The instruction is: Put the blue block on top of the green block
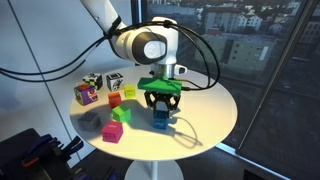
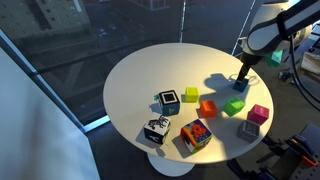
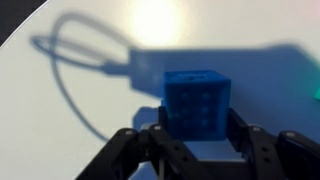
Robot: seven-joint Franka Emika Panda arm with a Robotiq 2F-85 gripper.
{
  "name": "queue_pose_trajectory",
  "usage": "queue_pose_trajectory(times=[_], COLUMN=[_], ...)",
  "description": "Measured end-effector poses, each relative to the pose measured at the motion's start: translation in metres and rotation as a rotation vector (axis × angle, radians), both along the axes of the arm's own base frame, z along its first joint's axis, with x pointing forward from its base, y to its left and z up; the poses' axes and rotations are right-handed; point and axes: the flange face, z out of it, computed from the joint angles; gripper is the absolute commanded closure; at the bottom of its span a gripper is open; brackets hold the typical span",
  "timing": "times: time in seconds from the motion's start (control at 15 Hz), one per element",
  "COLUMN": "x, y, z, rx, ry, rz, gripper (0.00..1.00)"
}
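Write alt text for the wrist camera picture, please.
A small blue block sits between two dark robot fingers rising from the bottom edge. Behind it, a white tabletop carries the shadow of a looping cable.

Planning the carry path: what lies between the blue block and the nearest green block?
Nothing: only bare table separates the blue block and the green block, seen in both exterior views.

Blue block (image 3: 197, 100): matte cube, upright on the table (image 1: 220, 110), between the jaws of my gripper (image 3: 197, 122). Green block (image 1: 123, 114): plain bright cube, nearby, apart.
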Motion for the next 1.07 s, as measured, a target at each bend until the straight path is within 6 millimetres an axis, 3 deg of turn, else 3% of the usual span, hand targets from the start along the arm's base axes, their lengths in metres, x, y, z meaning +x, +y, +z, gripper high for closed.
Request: queue_pose_trajectory(times=[0.4,1.07], x=[0.006,0.006], y=[0.011,0.061], z=[0.021,0.061], rx=[-0.030,-0.014], ry=[-0.015,0.035], rz=[-0.001,-0.009], gripper=[0.67,0.67])
